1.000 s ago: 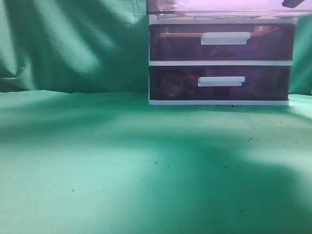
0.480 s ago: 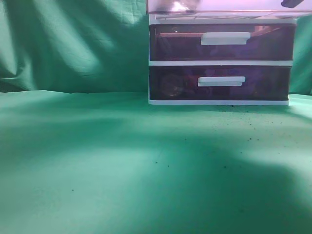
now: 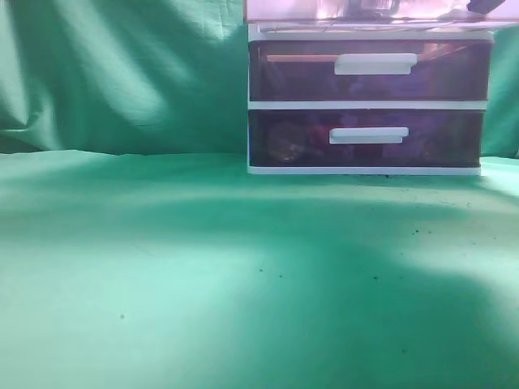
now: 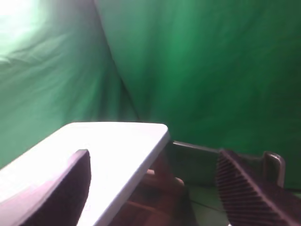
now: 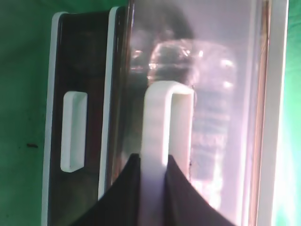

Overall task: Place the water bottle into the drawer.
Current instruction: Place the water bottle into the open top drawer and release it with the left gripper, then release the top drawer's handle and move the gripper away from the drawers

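- While we look along the bench (image 3: 203,308) in the exterior view, the drawer (image 3: 365,11) shows only as a pale pink strip at twelve o'clock, above two darker purple drawers (image 3: 369,105) with white handles. Neither arm is clearly visible here, and the bottle cannot be made out through the strip.
- From the left wrist view, the left gripper (image 4: 155,188) has its jaws spread wide with nothing between them; one finger sits at seven o'clock and the other at four o'clock. A white top panel of the unit (image 4: 117,146) lies just below, toward six o'clock, against the green backdrop (image 4: 211,70).
- From the right wrist view, we look down on the drawer front. The right gripper (image 5: 154,188) has its jaws closed narrowly on the white bar handle (image 5: 167,127), gripping it at six o'clock.
- Through the translucent wall, the water bottle (image 5: 207,117) appears to lie inside the drawer, at about two o'clock from the handle, so we judge it is already placed.
- We judge the risks from here to be these: a push that is off line could jam the drawer on its rails, a hard shove could shift the whole unit on the bench, and the bottle could roll and catch against the frame.
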Robot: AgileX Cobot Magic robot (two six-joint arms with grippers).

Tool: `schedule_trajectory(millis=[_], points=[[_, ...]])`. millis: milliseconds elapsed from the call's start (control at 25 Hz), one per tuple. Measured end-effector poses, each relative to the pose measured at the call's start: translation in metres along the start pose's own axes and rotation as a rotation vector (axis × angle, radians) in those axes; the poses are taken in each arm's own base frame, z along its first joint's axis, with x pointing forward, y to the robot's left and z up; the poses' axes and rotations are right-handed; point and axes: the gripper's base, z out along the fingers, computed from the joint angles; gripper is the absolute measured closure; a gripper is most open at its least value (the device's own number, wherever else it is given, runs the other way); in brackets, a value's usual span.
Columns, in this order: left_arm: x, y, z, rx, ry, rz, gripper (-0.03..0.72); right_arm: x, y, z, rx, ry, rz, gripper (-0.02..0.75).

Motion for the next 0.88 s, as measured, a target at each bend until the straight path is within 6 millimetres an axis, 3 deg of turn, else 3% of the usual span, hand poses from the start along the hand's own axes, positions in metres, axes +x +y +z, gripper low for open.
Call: schedule_trajectory(millis=[120, 200, 320, 480, 680, 880], points=[[-0.028, 0.007, -0.017, 0.013, -0.037, 0.024, 0.166, 0.000, -0.001, 0.000, 0.014, -0.003, 0.000, 0.652], [-0.047, 0.018, -0.034, 0.045, -0.065, -0.009, 0.251, -0.001, -0.002, 0.000, 0.028, -0.007, -0.004, 0.652], [-0.056, 0.035, -0.064, 0.176, -0.062, -0.048, 0.514, -0.001, -0.003, 0.000, 0.040, -0.009, -0.026, 0.652], [-0.042, 0.059, -0.100, 0.364, 0.019, -0.167, 0.688, 0.000, -0.003, 0.000, 0.064, -0.008, -0.081, 0.652], [-0.030, 0.085, -0.129, 0.390, 0.096, -0.333, 0.688, 0.012, -0.016, 0.013, 0.084, 0.029, -0.105, 0.652], [-0.027, 0.089, -0.133, 0.392, 0.109, -0.358, 0.688, 0.018, -0.033, 0.048, 0.110, 0.036, -0.054, 0.652]])
